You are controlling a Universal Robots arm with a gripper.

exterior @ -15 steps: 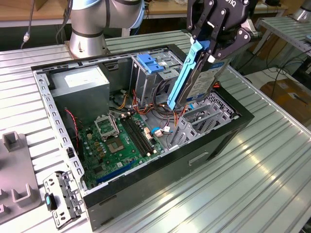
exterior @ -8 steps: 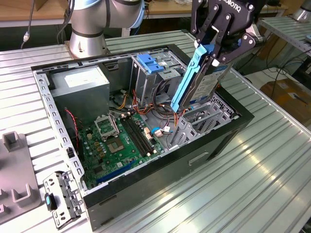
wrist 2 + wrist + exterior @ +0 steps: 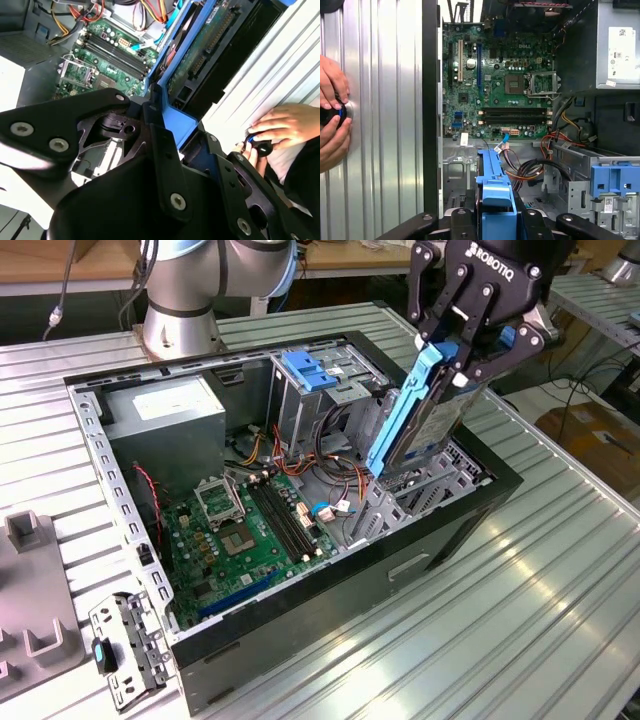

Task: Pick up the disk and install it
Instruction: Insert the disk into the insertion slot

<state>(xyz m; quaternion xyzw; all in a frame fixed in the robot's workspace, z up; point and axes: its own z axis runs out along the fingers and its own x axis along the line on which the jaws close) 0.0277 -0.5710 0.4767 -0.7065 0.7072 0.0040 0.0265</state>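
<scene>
1. A ribbed metal counter (image 3: 500, 620) is carrying an open black computer case (image 3: 330, 610), lying on its side.
2. Inside, a green motherboard (image 3: 250, 530) is facing up, with loose cables (image 3: 320, 455) trailing beside it.
3. Above the drive bay (image 3: 415, 495) at the exterior view's right, the jaws are clenching the disk (image 3: 420, 420), which is tilting steeply, lower end dipping into the case.
4. Seating it well is, I judge, asking for its blue rails squared to the bay's guides and the cables kept clear.
</scene>
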